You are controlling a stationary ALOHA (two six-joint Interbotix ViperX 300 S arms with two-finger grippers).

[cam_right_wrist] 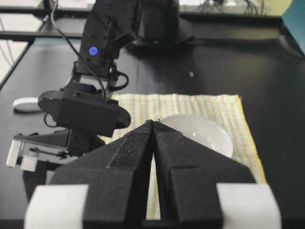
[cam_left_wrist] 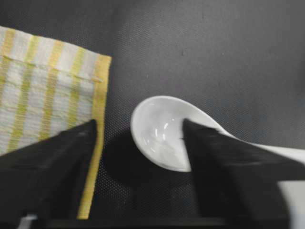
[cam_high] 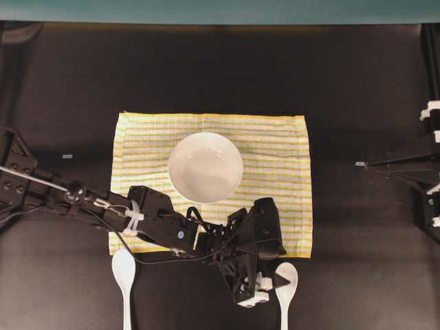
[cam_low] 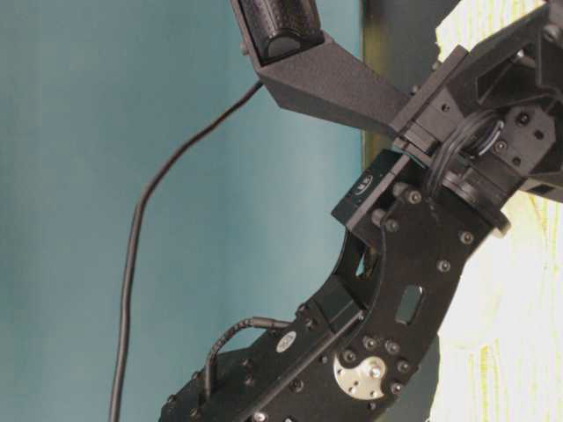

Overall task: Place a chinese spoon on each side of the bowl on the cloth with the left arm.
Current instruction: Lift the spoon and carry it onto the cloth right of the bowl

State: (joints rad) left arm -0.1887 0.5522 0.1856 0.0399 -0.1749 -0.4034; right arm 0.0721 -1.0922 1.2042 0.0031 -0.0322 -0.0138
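Lower edge of the cloth (cam_high: pixel 206 148) covered by the left arm (cam_high: pixel 155 223) in the overhead view; handles of both spoons, left spoon (cam_high: pixel 124 271) and right spoon (cam_high: pixel 287 278), cut off by the frame's bottom; right spoon's bowl partly masked by the left gripper (cam_left_wrist: pixel 138 136); in the left wrist view, fingers (cam_left_wrist: pixel 52 162) blurred, spoon handle running behind one finger; bowl (cam_right_wrist: pixel 205 131) half hidden behind the right gripper (cam_right_wrist: pixel 154 125).

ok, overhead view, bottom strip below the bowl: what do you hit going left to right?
Left arm's links → left spoon off the cloth's corner → left gripper → right spoon, which that gripper stands over. The cloth spans the middle, so I leave it unordered.
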